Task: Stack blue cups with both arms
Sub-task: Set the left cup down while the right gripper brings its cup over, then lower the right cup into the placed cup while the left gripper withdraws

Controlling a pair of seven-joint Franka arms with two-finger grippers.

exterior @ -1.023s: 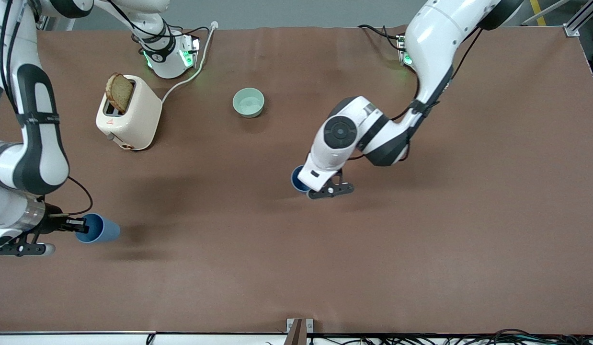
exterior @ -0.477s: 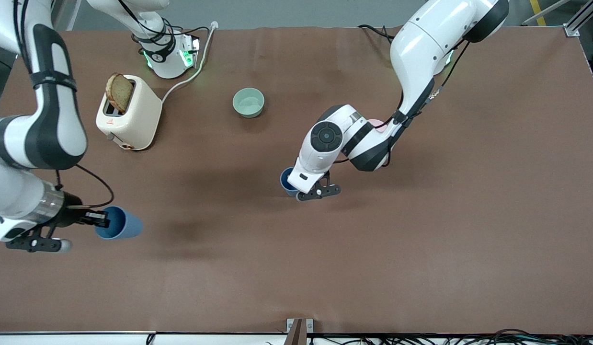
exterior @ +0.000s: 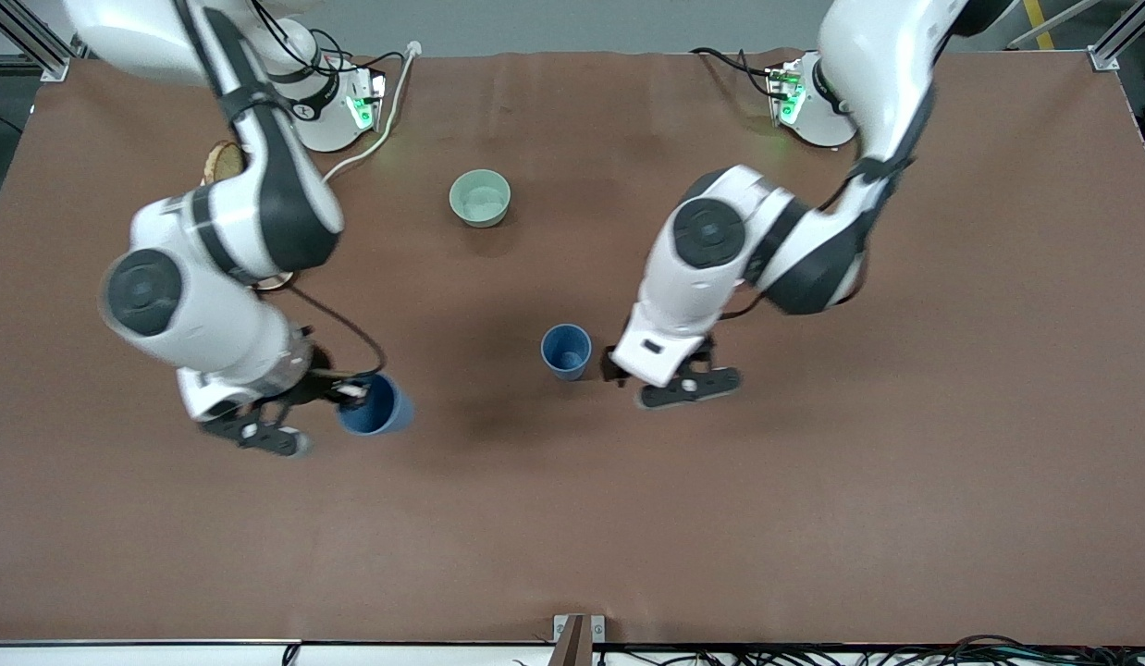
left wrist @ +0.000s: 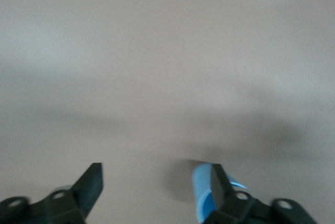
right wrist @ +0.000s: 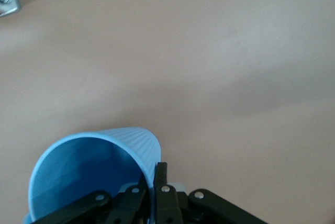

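One blue cup (exterior: pixel 566 351) stands upright on the brown table (exterior: pixel 813 481) near its middle. My left gripper (exterior: pixel 617 367) is open and empty just beside it, toward the left arm's end. In the left wrist view the gripper (left wrist: pixel 156 185) is spread wide, and that cup (left wrist: pixel 201 192) shows by one finger (left wrist: pixel 218 185). My right gripper (exterior: pixel 350 393) is shut on the rim of the second blue cup (exterior: pixel 375 408) and holds it tilted over the table, toward the right arm's end from the standing cup. In the right wrist view the gripper (right wrist: pixel 153 182) pinches the cup's wall (right wrist: pixel 94 171).
A pale green bowl (exterior: pixel 480 198) sits farther from the front camera than the standing cup. A slice of bread (exterior: pixel 223 162) shows past the right arm, which covers most of the toaster. A white cable (exterior: pixel 387 111) runs by the right arm's base.
My right arm has carried its cup toward the table's middle. My left gripper has let go of its cup, which now stands alone, and has moved off toward the left arm's end.
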